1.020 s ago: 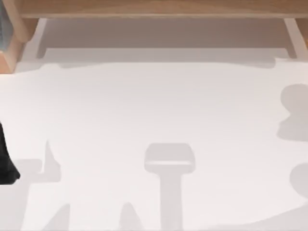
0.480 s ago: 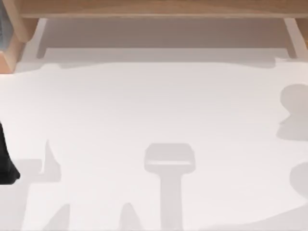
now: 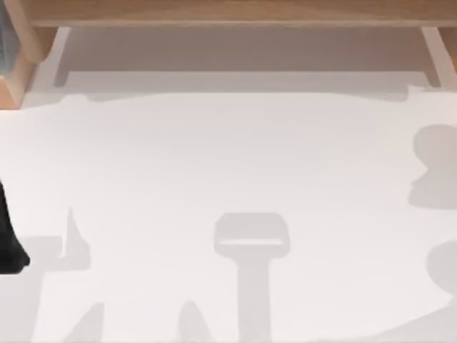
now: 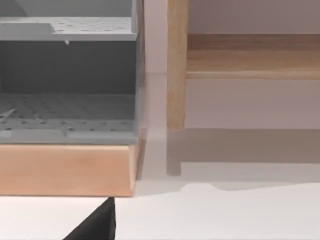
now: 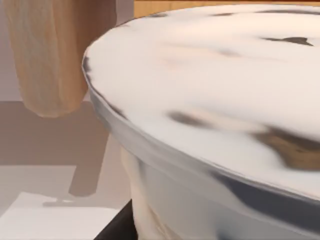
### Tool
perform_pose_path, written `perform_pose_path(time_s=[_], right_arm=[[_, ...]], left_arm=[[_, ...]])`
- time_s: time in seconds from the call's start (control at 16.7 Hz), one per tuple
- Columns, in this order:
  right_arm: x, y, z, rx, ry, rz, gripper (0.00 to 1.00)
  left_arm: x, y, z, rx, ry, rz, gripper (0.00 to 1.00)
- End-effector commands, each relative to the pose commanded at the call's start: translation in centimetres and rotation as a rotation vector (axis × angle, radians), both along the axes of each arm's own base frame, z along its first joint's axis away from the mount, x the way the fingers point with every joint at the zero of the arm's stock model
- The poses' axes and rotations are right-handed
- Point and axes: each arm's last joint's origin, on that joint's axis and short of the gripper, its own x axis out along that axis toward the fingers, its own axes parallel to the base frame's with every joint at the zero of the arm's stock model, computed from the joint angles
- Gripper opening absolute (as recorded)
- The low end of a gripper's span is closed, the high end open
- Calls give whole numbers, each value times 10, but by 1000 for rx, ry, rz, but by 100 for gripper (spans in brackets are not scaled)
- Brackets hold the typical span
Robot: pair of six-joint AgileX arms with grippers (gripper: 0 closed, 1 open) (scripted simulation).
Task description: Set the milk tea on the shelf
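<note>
The milk tea [image 5: 225,100] sits right in front of the right wrist camera, its white top and greyish clear rim tilted across the view and its pale body below. A dark finger [image 5: 116,229] of my right gripper lies against the cup's lower side, so that gripper looks shut on it. Behind the cup stands a rounded wooden post [image 5: 55,55] of the shelf. The shelf [image 3: 228,13] runs along the table's far edge, and its board [image 4: 250,55] also appears in the left wrist view. My left arm [image 3: 7,243] rests at the table's left edge.
A grey perforated rack [image 4: 65,75] on a light wooden base [image 4: 65,170] stands at the far left, beside the shelf's left post [image 4: 176,65]. Arm shadows fall on the white table [image 3: 228,164] at the right edge and along the front.
The shadows at the table's right edge have crept slightly to the left. The left arm has stayed where it was.
</note>
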Motion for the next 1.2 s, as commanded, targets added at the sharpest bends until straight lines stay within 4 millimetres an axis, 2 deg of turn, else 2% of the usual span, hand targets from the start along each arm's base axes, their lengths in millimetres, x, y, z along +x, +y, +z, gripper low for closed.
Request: perform_pose_path(time_s=[0.42, 0.6, 0.72, 0.84, 1.02, 1.2], right_arm=[[0, 0, 3, 2, 1, 0, 0], [13, 16, 24, -18, -81, 44, 0], [23, 43, 40, -17, -125, 107, 0], [34, 79, 53, 0, -146, 184, 0], [48, 142, 69, 37, -133, 290, 0], [53, 208, 79, 64, -67, 373, 0]], left_arm=[[0, 0, 0, 0, 0, 0, 100], [0, 0, 0, 0, 0, 0, 100], [0, 0, 0, 0, 0, 0, 100], [0, 0, 0, 0, 0, 0, 100], [0, 0, 0, 0, 0, 0, 100], [0, 0, 0, 0, 0, 0, 100]])
